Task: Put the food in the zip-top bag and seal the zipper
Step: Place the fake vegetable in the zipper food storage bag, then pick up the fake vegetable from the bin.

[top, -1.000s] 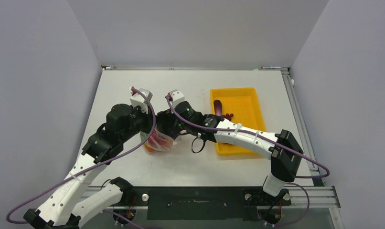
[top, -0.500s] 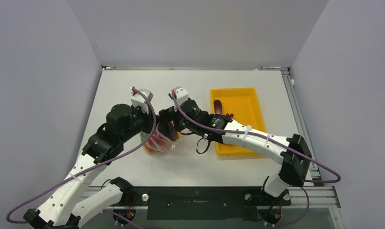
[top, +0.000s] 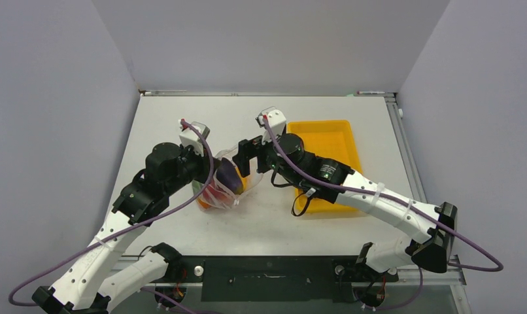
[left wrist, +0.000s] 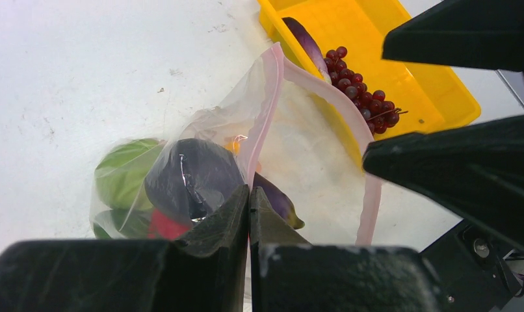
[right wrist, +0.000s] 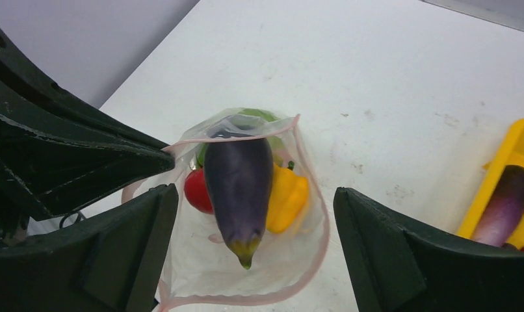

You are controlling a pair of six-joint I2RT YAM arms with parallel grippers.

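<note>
Food (right wrist: 238, 179) is filling bag (right wrist: 292, 260), zipper (left wrist: 264, 110) gaping.
Left gripper (left wrist: 248, 214) is clamping its rim; right gripper (top: 244, 156), spread empty, should fetch grapes (left wrist: 366, 97) next.

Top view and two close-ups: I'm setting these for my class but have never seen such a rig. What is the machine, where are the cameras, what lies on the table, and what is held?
Two robot arms are bolted at the table's near edge. The top view looks down from above and behind them; each close-up comes from a camera on one wrist. The left gripper is shut on the zip-top bag's mouth edge, holding it open. Inside lie an eggplant, a yellow pepper, a red piece, a green piece. The right gripper hangs open above the bag, holding nothing. The yellow tray holds a second eggplant and a grape bunch.
</note>
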